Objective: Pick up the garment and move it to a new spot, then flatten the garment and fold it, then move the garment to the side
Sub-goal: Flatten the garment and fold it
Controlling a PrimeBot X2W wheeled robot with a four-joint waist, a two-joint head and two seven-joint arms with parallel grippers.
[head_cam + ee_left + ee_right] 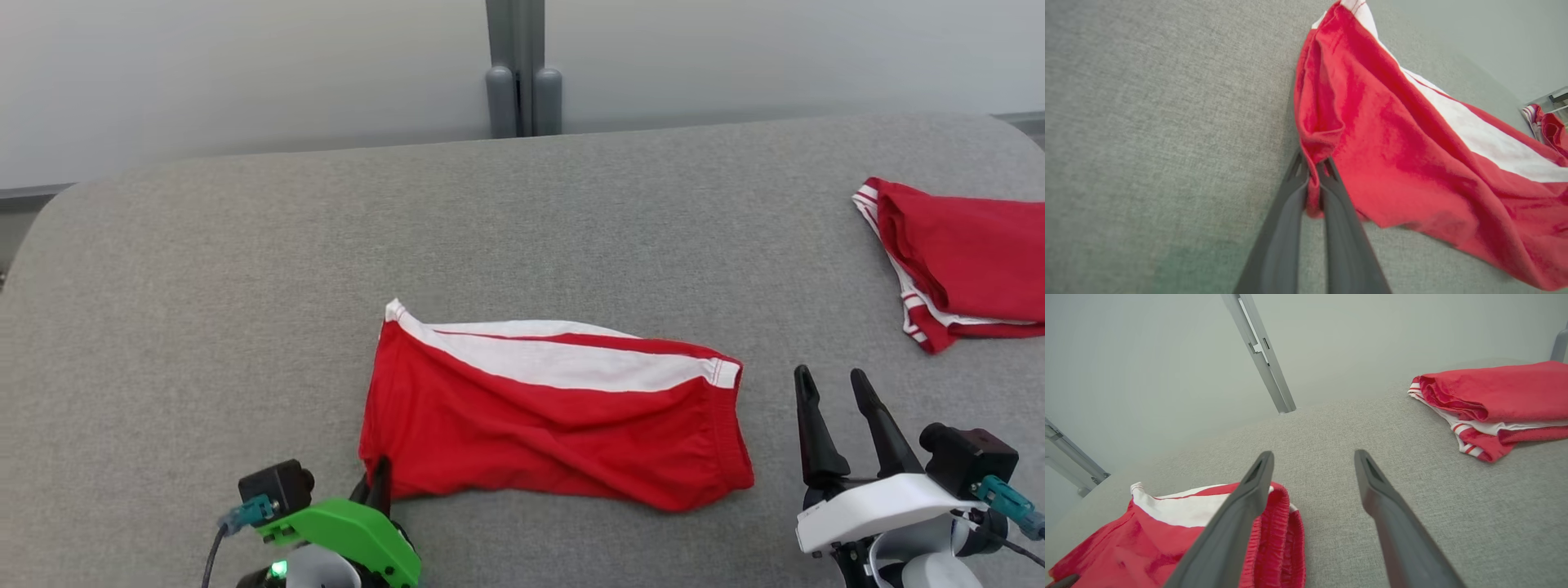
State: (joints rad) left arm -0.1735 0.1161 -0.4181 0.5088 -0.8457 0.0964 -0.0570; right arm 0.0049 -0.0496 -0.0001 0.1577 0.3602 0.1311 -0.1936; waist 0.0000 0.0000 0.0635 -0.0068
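Note:
The garment is a pair of red shorts with a white side stripe, lying folded in half on the grey cushion. My left gripper is shut on its near left corner; the left wrist view shows the two dark fingers pinching a fold of the garment at the left gripper. My right gripper stands open just right of the garment's elastic waistband, nothing between its fingers. In the right wrist view the right gripper hovers beside the garment, waistband under its left finger.
A second folded red garment with white stripes lies at the far right of the grey cushion; it also appears as the folded red garment. A grey post stands behind the cushion against a pale wall.

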